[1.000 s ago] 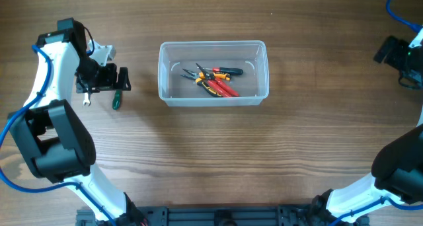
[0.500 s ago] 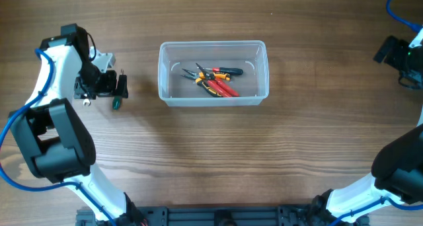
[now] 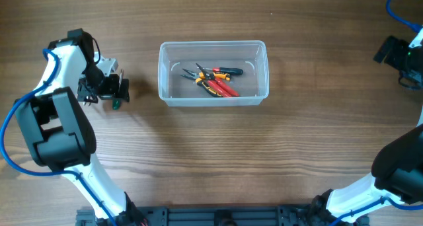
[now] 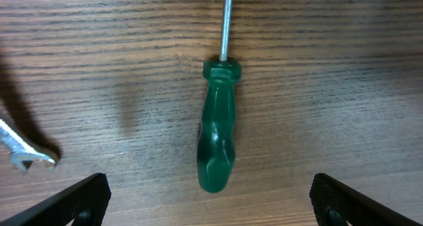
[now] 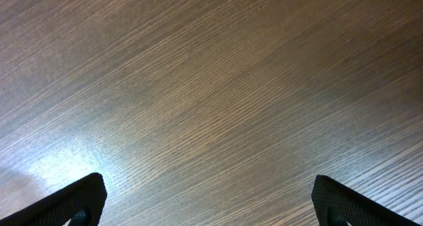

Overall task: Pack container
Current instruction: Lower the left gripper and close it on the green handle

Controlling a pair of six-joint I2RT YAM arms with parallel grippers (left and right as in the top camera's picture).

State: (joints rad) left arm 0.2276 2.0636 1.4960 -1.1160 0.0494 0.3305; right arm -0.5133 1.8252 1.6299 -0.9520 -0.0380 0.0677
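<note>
The container (image 3: 162,73) is a clear plastic bin at the table's middle, with red and orange-handled pliers (image 3: 215,81) lying in it. Left of it, a green-handled screwdriver (image 4: 217,130) lies flat on the wood, its metal shaft pointing away in the left wrist view. My left gripper (image 4: 211,205) hangs open above it, one finger on each side of the handle's butt end and well apart from it. In the overhead view the left gripper (image 3: 109,87) covers most of the screwdriver (image 3: 115,104). My right gripper (image 5: 211,203) is open over bare wood at the far right.
A small steel wrench (image 4: 25,151) lies on the table just left of the screwdriver. The right arm (image 3: 396,53) sits at the table's right edge, far from the bin.
The left gripper has shifted slightly toward the near side and settled over the screwdriver, covering more of it. The right arm and the bin's contents have not moved.
</note>
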